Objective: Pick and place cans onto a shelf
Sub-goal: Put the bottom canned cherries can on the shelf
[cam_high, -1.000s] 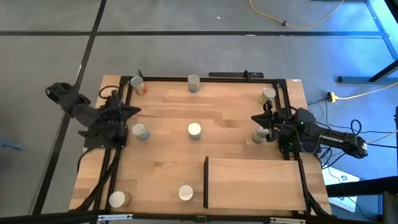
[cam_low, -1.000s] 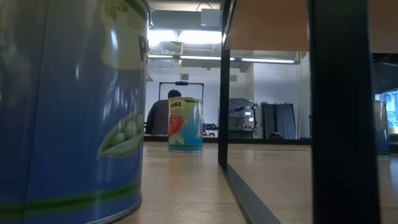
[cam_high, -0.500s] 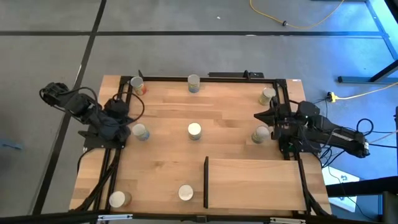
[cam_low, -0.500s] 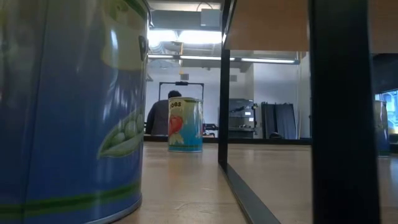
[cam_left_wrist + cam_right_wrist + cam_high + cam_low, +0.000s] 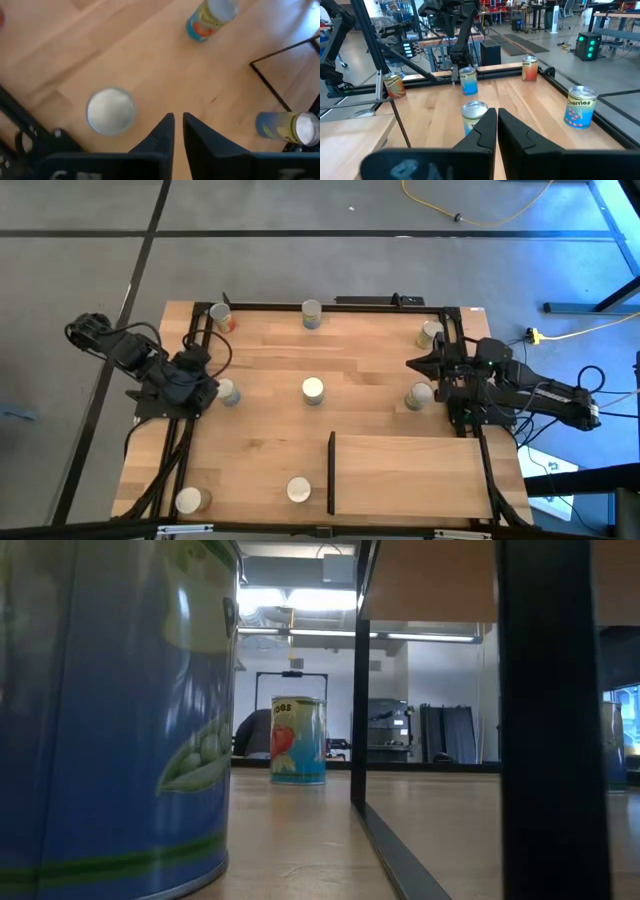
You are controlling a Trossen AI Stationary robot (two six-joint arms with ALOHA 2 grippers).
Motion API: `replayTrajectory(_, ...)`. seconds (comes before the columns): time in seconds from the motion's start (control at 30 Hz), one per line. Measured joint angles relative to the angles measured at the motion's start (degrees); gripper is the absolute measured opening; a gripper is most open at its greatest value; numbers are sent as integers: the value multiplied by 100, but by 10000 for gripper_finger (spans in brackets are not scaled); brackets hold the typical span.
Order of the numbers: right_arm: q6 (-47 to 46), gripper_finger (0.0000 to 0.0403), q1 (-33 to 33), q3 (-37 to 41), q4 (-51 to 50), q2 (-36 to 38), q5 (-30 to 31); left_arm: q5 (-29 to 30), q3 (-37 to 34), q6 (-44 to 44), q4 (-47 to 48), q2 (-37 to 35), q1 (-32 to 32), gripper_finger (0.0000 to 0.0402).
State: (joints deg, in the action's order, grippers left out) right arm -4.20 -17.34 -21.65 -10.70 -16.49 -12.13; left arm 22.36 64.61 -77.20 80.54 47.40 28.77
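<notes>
Cans (image 5: 313, 389) all standing upright on the tabletop (image 5: 370, 370), none being gripped. Left gripper (image 5: 177, 116) hanging over the left side, fingers nearly together and holding nothing, just beside a white-topped can (image 5: 110, 111). Right gripper (image 5: 496, 111) hovering at the right side, fingers likewise almost closed and empty, with a can (image 5: 475, 114) just ahead. Other cans standing along the far edge, at mid-table and along the near edge. Shelf (image 5: 410, 475) lying at the near right.
</notes>
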Motion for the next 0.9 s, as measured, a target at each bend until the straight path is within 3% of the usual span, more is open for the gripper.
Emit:
replayTrajectory(0.23,-193,18,0,0,20,-39,-6,-129,-363,-304,-44,23,0,81)
replayTrajectory(0.47,-302,18,2,0,15,-39,-147,94,-986,861,-470,96,9,84)
replayTrajectory(0.9,-283,18,2,0,9,-39,-147,59,-1814,1215,-952,576,9,81)
